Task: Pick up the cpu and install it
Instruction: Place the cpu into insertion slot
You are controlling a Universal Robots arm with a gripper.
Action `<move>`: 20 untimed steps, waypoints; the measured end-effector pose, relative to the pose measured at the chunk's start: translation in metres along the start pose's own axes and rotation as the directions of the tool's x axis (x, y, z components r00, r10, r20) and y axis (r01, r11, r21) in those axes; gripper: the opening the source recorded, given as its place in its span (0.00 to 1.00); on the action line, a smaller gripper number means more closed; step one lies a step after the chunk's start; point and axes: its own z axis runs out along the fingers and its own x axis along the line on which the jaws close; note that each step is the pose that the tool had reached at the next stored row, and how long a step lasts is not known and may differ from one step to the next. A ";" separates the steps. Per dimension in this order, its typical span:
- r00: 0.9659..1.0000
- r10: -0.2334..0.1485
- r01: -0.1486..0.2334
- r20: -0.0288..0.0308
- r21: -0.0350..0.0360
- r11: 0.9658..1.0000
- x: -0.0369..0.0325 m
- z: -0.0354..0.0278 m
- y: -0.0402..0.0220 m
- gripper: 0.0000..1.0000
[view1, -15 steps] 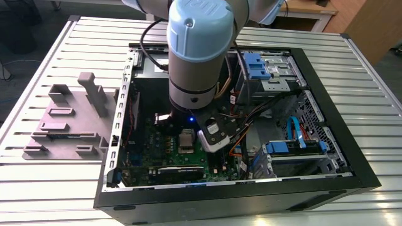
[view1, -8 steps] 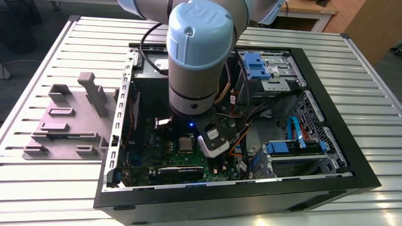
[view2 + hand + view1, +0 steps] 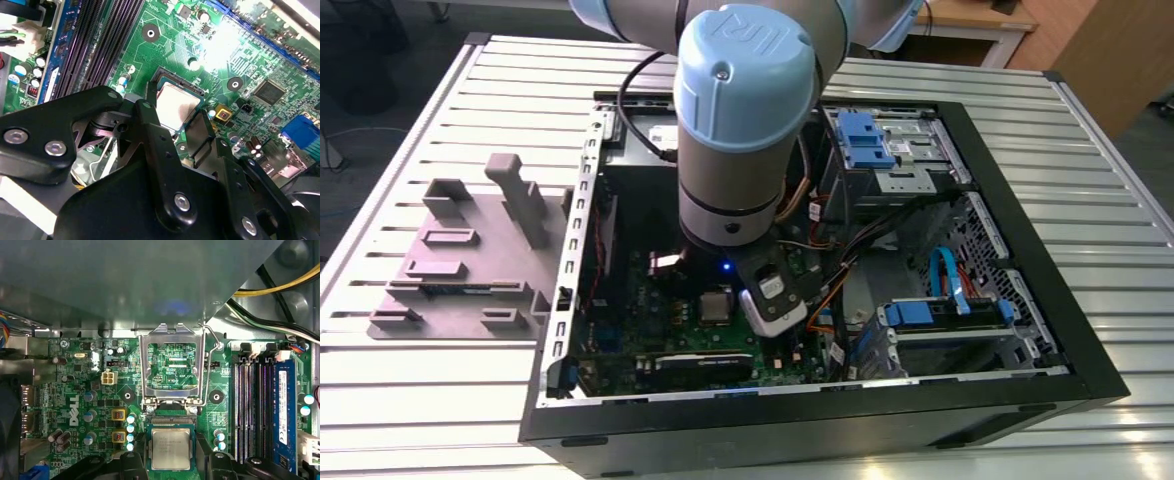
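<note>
First wrist view: the cpu is held flat just above its socket on the motherboard, silver top up. The retention bracket stands flipped open just beyond it. The gripper straddles the chip, one finger to either side, each against the chip's edge. Hand partly closed, holding the chip, as far as I can judge.

Second wrist view: black fingers flank the chip and sit low, close to the board. The chip looks level over the socket frame, not tilted.

Exterior view: the arm reaches steeply down into the open computer case, wrist near vertical over the board. The mauve tray sits on the table toward the exterior view's left, well apart.

Judgement: this is the placing step, with the chip still held above the socket and the bracket not yet closed. Any move from here calls for the fingers to keep hold of the chip's edges while it is aligned and lowered into the socket.
</note>
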 end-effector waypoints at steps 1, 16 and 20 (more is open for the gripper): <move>1.000 0.000 0.000 0.000 0.000 1.000 0.0000 0.0002 0.0000 0.47; 1.000 0.000 0.000 0.000 0.000 1.000 -0.0009 0.0051 -0.0005 0.47; 1.000 0.000 0.000 0.000 0.001 1.000 -0.0009 0.0067 -0.0007 0.47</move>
